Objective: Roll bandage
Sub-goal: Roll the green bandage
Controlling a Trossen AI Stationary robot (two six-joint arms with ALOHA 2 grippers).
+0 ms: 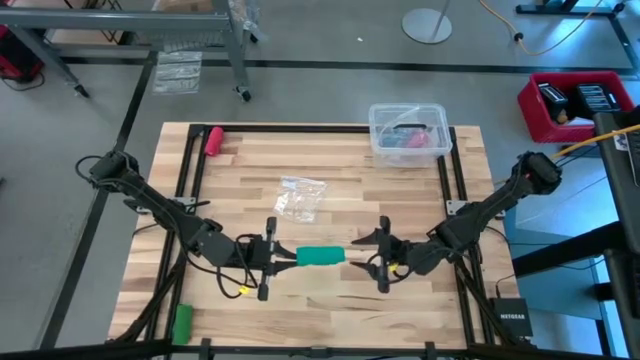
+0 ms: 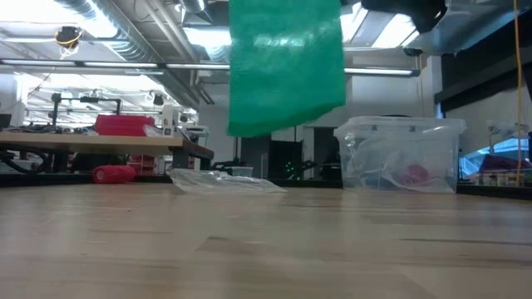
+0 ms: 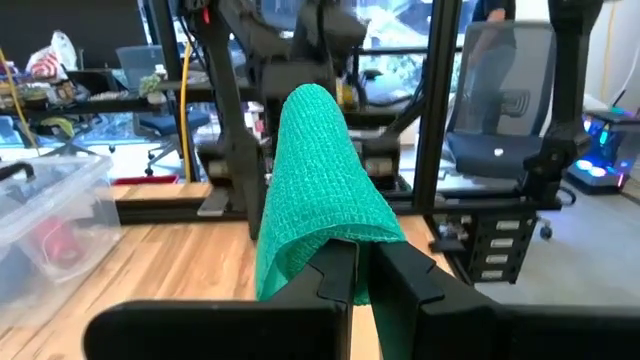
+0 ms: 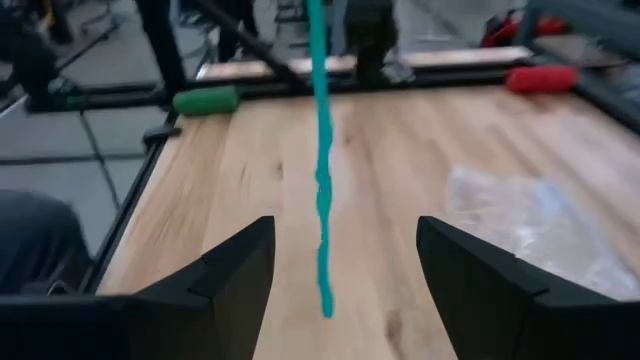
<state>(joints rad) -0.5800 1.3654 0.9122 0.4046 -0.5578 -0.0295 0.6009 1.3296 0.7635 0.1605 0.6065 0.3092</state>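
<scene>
Teal-green stretchy cloth bandage (image 1: 321, 256): hanging unrolled, seemingly clamped between the closed left gripper (image 3: 362, 262) jaws; rolling barely beginning; right gripper (image 4: 345, 265) gaping open alongside

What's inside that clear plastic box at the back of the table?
The clear box holds something red and what looks like clear plastic wrapping. Its cloudy walls and lid keep the rest unreadable.
</scene>
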